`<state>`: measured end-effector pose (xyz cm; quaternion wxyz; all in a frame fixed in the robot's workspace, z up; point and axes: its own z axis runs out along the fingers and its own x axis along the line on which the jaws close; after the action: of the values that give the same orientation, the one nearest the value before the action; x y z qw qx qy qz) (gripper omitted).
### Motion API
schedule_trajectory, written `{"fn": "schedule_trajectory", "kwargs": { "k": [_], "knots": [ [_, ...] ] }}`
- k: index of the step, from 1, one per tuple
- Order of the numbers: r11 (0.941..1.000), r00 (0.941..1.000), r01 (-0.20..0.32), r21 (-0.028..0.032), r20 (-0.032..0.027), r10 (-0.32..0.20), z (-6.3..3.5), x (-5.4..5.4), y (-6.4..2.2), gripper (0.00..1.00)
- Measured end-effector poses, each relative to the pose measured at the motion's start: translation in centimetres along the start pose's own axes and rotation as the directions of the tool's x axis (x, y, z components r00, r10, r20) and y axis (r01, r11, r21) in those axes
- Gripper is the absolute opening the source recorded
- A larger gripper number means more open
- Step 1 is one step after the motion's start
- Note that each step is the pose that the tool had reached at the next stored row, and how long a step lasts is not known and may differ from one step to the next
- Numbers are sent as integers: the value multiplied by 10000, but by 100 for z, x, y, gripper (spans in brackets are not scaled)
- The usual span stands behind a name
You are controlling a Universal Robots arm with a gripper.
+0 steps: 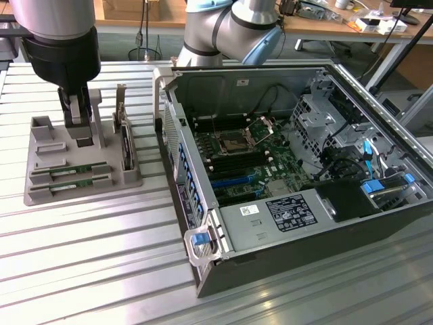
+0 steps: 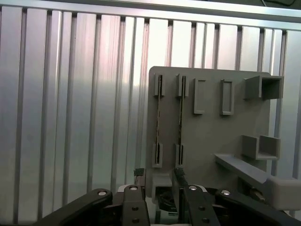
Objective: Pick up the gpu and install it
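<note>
Exterior view puts the gripper (image 1: 81, 128) low over the part of the grey tray (image 1: 40, 196) farther from the camera. The tray sits on the ribbed table (image 1: 88, 257), to that view's left of the open case (image 1: 284, 261). The fingers (image 2: 135, 207) stand partly open, and I see nothing held between them in either view. A memory module (image 1: 78, 168), a thin green stick, sits in a slot on the tray's nearer part, apart from the gripper. A second stick (image 1: 71, 181) like it lies just beside it in the next slot. The gpu, a dark card (image 1: 126, 142), stands upright at the tray's edge on the exterior view's right. As I judge it, the pick is the step in hand, at its approach: nothing is grasped and the card rests in its slot. The grasp would call for the fingers to come over the card, line up across its thin edge, and close on the board without catching the slot's posts or the neighbouring sticks.
</note>
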<state>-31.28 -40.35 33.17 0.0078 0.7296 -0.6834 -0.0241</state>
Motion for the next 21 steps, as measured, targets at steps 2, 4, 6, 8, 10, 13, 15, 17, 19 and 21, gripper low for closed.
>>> {"fn": "schedule_trajectory", "kwargs": {
  "k": [2, 4, 6, 8, 10, 13, 15, 17, 19, 21],
  "knots": [
    [10000, 10000, 0, 0, 0, 0, 11, 0, 0, 36],
    [10000, 10000, 0, 0, 0, 0, 17, 1, -1, 36],
    [10000, 10000, 0, -1, 0, 0, 21, 1, 0, 36],
    [10000, 10000, 0, 1, 1, 0, 27, 2, -1, 36],
    [10000, 10000, 0, 0, 0, 0, 37, 3, -2, 36],
    [10000, 10000, 0, -1, 0, 0, 51, 4, -2, 36],
    [10000, 10000, 1, 0, 0, -1, 56, 5, -2, 36],
    [10000, 10000, 0, 0, 0, 0, 63, 6, -2, 36],
    [10000, 10000, 0, 0, 0, 0, 73, 7, -3, 36],
    [10000, 10000, 0, -1, 0, 0, 84, 9, -3, 36]
  ]
}}
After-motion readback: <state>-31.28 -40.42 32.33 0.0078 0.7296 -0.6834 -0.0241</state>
